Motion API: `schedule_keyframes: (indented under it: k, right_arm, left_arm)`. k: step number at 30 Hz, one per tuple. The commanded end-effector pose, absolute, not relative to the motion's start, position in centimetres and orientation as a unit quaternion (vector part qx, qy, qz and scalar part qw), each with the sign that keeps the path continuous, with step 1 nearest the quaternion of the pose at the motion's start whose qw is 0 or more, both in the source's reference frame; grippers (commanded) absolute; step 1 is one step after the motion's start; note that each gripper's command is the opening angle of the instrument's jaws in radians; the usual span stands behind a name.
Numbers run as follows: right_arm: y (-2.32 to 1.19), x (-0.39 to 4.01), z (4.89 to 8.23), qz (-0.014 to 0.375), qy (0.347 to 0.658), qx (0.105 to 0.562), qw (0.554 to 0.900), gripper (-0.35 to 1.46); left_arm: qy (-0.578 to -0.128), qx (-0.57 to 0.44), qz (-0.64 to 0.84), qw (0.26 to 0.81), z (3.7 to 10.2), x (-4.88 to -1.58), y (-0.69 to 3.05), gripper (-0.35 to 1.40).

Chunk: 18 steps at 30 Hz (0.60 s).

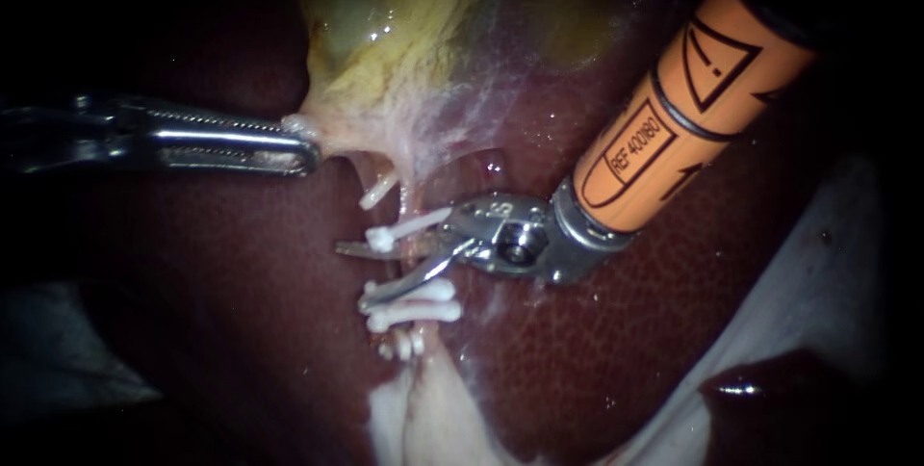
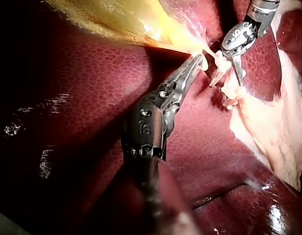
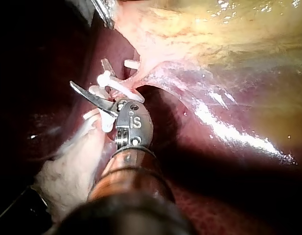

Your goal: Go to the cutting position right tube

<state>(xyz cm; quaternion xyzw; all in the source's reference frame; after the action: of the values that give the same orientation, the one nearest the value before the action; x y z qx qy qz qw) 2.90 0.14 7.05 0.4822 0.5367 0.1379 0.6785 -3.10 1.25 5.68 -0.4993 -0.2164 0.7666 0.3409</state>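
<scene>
**Entry: approach to the cutting position, right tube**

- **Right instrument** (image 1: 354, 275): My orange shaft entered from the upper right of the frame, with the wrist at centre. The tip showed two thin blades, and they stood wide apart with a clear gap and gripped nothing.
- **Right tube** (image 1: 408, 198): This was a pale strand at centre frame, running down from the gallbladder's neck. I took it for the right tube because it lay to the right of a short stub carrying its own clip. It passed between my open blades.
- **Upper clip** (image 1: 382, 238): A white clip sat on the tube, just above the upper blade.
- **Lower clips** (image 1: 416, 302): Several white clips were stacked just below the lower blade, touching or nearly touching it.
- **Left instrument** (image 1: 294, 143): It entered from the left edge. Its jaws were closed on the gallbladder (image 1: 404, 33) at the neck and held it taut toward the left.
- **Liver** (image 1: 597, 350): Dark red tissue lay under everything.

**Progress, as I judged it:** The approach was nearly done, since the blades straddled the tube in the gap between the upper clip and the lower clips. Two things were left. I needed to check that the tube sat well down toward the blades' hinge, and that neither blade lay across a clip. How deep the tube sat I could not tell.
</scene>
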Motion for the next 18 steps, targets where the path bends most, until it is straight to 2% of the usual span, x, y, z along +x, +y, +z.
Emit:
schedule_keyframes:
  k: [1,9,18]
  right_arm:
    - [0.13,2.93,7.06,0.144,0.533,0.484,0.679,1.27]
    - [0.08,3.03,6.98,0.164,0.521,0.496,0.675,1.28]
    - [-0.03,3.09,6.70,0.168,0.516,0.507,0.670,1.30]
  left_arm:
    - [-0.216,-0.499,0.767,0.341,5.68,-3.10,1.25,-0.35]
    - [-0.216,-0.499,0.767,0.341,5.70,-3.11,1.24,-0.35]
    - [-0.216,-0.499,0.767,0.341,5.70,-3.10,1.24,-0.35]
